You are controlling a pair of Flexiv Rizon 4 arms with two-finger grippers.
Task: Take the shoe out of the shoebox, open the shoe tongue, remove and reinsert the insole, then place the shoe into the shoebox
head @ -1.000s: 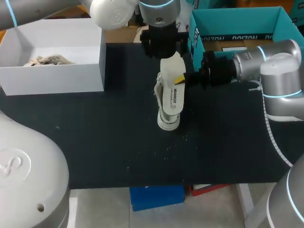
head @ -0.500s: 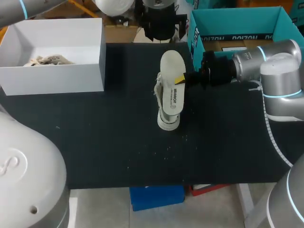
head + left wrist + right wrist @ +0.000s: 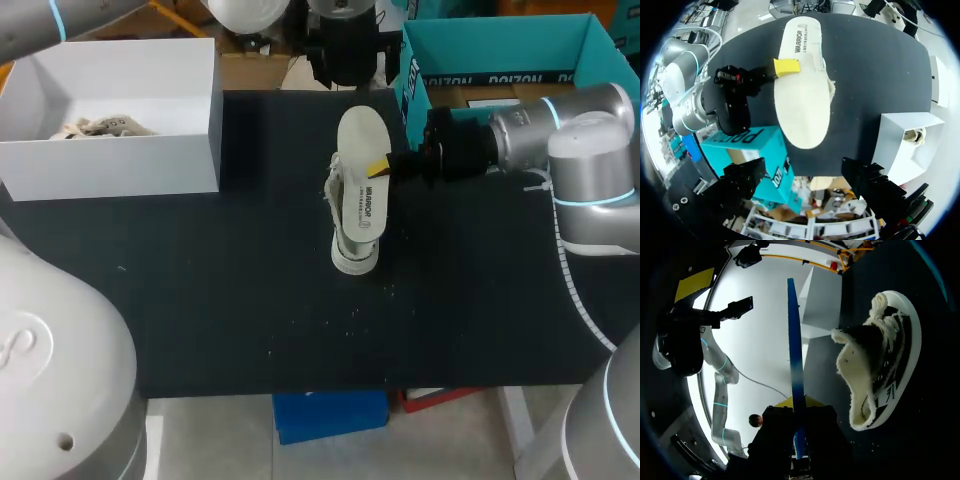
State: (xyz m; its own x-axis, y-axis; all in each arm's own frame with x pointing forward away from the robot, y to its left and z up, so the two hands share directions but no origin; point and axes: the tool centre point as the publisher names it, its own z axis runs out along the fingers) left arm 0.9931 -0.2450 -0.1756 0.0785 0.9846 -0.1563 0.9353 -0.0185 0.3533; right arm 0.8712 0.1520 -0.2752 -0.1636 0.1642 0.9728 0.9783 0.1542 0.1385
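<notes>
Right claw (image 3: 385, 168) clamped on insole (image 3: 360, 140) over shoe (image 3: 350, 255) at tabletop (image 3: 200, 280) centre; left claw (image 3: 345, 72) spread apart at 12 o'clock

Head camera overlooks table (image 3: 200, 300) from behind; wrist cameras closely share the insole (image 3: 805, 85).

My left hand (image 3: 346, 70) is cut off by the head view's upper edge, its yellow tips unseen, the far finger of my right hand (image 3: 375, 167) is hidden behind the insole (image 3: 360, 140), and the pale crumpled stuff (image 3: 100, 127) in the white box (image 3: 110, 165) is too small to tell.
</notes>
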